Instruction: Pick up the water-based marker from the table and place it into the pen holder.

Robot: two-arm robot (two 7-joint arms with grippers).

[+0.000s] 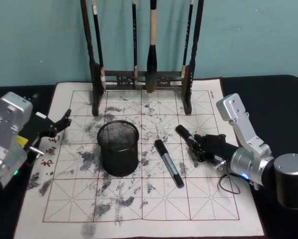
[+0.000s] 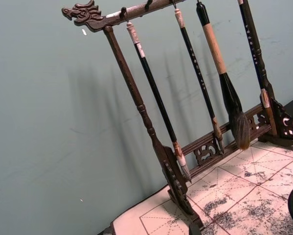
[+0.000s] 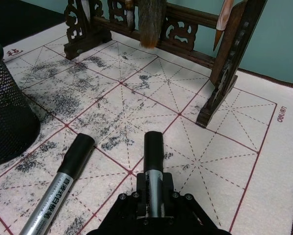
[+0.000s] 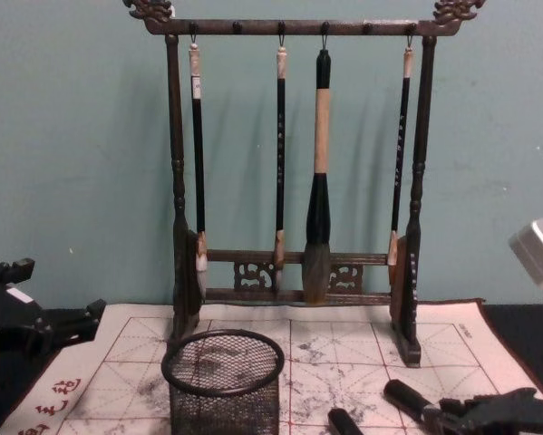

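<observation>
Right claw (image 3: 153, 185) clamps marker (image 3: 153, 146); mat (image 3: 263, 166) reads "deli"; left claw (image 1: 65, 121) parked.

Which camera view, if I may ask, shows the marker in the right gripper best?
The right wrist view: the marker lies centred between the right gripper's fingers. The head view shows it smaller; the chest view catches its cap end. The left gripper sits parked at the mat's left edge.
</observation>
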